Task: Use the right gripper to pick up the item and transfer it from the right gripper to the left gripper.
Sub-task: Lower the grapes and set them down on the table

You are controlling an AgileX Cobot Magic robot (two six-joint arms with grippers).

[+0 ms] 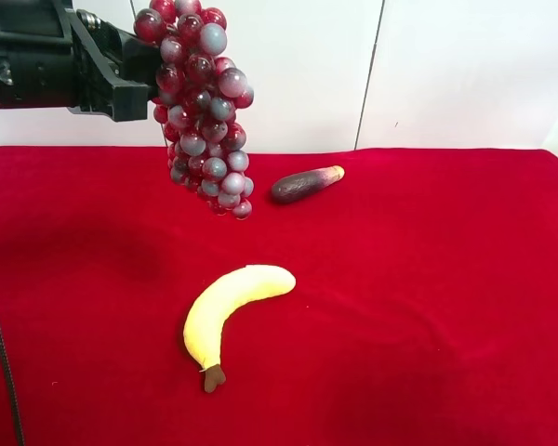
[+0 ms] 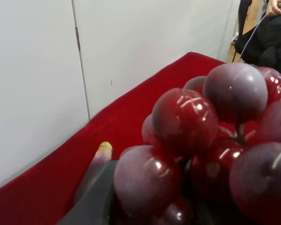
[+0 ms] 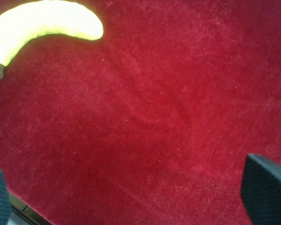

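In the exterior high view, a bunch of toy grapes (image 1: 203, 111) is gripped near its top by the left gripper (image 1: 147, 70), whose blocky black jaws are clenched on it. The bunch hangs over the far left part of the red cloth (image 1: 428, 307). The cloth's far edge is met by a white wall (image 1: 465, 65). A dark purple eggplant-like piece (image 1: 305, 184) lies near the far edge, just beside the bottom of the bunch. A yellow plush banana (image 1: 231, 302) lies near the middle, toward the near edge. The broadest open stretch of cloth is seen toward the right edge. A thin black cable (image 1: 0, 353) runs down along the left edge.

In the right wrist view, the right gripper (image 3: 131, 194) is seen released. Its two dark fingertips (image 3: 266, 187) are spread wide with only red cloth between them. The banana is seen well apart from them.

In the left wrist view, the grapes fill the foreground and are pressed against one grey finger (image 2: 93, 201). The eggplant-like piece is seen past it on the cloth, near the edge along the wall.
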